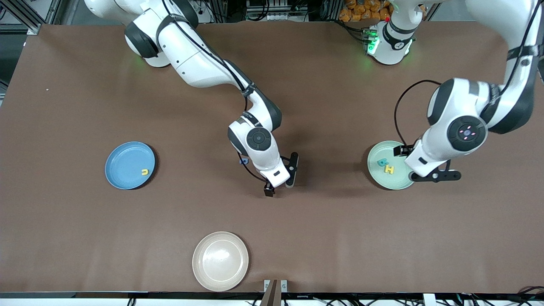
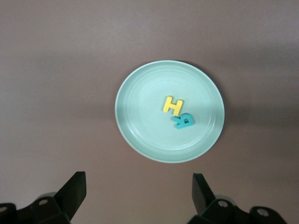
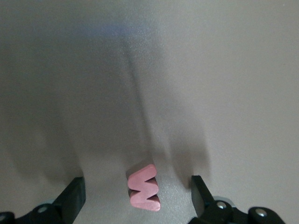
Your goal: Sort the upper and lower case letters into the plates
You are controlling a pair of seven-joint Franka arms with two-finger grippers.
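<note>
Brown matting covers the whole counter (image 1: 85,233), with the two arm bases along the top edge of the front view. At the middle left of that frame lies the blue plate (image 1: 130,165) with one small yellow letter (image 1: 145,172) in it; at the middle right lies the mint plate (image 1: 387,165), holding a yellow H (image 2: 172,105) touching a teal letter (image 2: 183,121). A cream plate (image 1: 220,261) sits empty at the bottom centre.

The left gripper (image 2: 139,189) hangs over the counter just beside the mint plate, jaws spread and holding nothing; this arm looks finished with its drop and can wait. The right gripper (image 3: 138,191) is low over the counter at the frame's centre, jaws spread on either side of a pink letter (image 3: 145,187).

The step in hand appears to be picking up that pink letter. To do it well, the jaws should come straight down until the tips nearly touch the mat, centred on the letter, then pinch across its narrow width; so thin a piece could easily flip or slide away.

From the front the pink letter is hidden under the right wrist. Whether it reads as W or M, capital or small, is hard to tell. A blue speck (image 1: 244,161) beside that wrist may be another letter.
</note>
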